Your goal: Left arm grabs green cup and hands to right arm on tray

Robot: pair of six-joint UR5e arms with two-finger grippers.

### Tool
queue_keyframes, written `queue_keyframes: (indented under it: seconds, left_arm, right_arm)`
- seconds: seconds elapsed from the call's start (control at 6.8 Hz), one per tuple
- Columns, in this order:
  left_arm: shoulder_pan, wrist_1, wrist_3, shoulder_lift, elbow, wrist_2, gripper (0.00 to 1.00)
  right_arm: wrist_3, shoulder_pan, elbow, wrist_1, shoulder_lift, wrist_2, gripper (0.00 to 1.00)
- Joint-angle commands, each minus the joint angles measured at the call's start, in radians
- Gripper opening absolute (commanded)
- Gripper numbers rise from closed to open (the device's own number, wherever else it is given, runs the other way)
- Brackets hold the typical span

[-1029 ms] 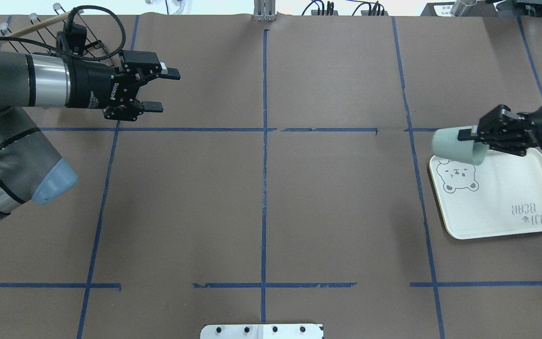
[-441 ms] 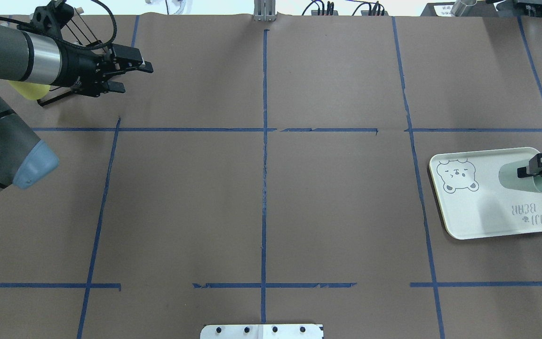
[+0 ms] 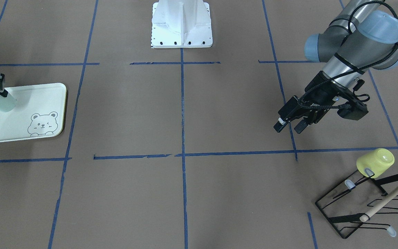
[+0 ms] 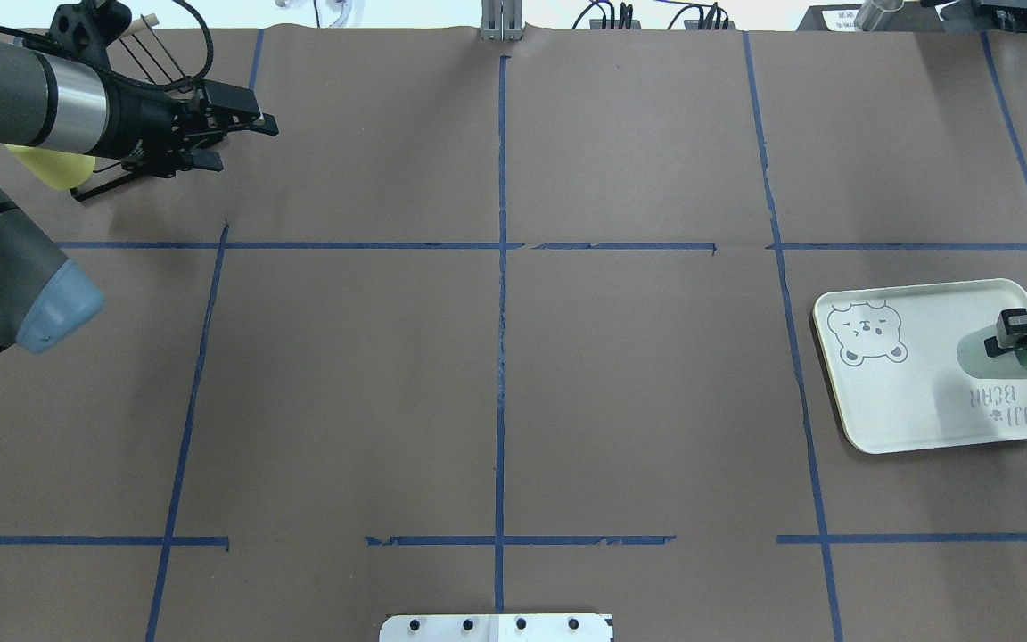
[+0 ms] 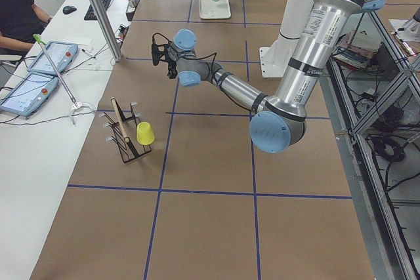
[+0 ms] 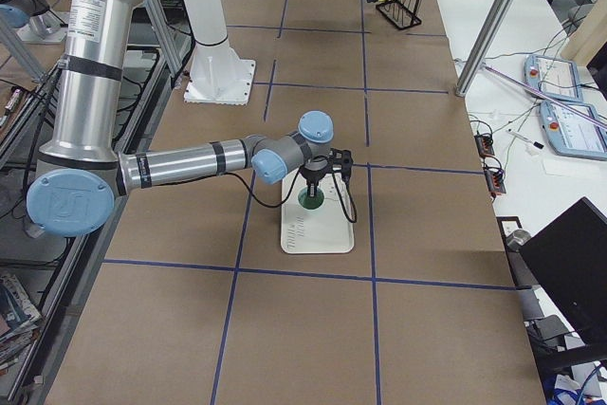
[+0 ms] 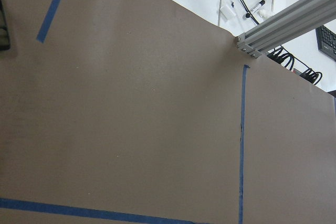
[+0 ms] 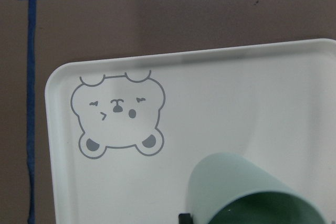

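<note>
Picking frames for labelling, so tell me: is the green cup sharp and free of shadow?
Overhead exterior: green cup sharp, a soft shadow on the tray beside it. Right wrist-mounted: in focus, cropped by the bottom edge. Exterior front-facing: sharp, at the frame's left edge.

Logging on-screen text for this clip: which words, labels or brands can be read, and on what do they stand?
"TAIJI BEAR": grey print on the pale cream-green rectangular plastic tray, upside down in the overhead view.
White card beyond the table's far edge, on the right: print too small to read.
Pale mint plastic cup: no lettering visible.
</note>
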Motion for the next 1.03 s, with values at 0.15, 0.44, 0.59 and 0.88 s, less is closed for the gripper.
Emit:
queue_keyframes:
  seconds: [0.15,0.44,0.59,0.88]
  left_arm:
    - [-0.001,-0.002,-0.001,0.015,-0.007,0.002,1.00]
    - [-0.001,-0.002,-0.001,0.017,-0.009,0.006,1.00]
    - [0.001,-0.002,-0.001,0.017,-0.009,0.008,1.00]
    - [0.003,-0.002,-0.001,0.017,-0.009,0.008,1.00]
  right_arm:
    - [-0.038,-0.058,-0.017,-0.082,0.049,-0.029,0.00]
    - [-0.038,-0.064,-0.049,-0.082,0.100,-0.039,0.00]
    - [-0.038,-0.066,-0.077,-0.082,0.115,-0.064,0.00]
    - [-0.038,-0.064,-0.078,-0.081,0.120,-0.070,0.22]
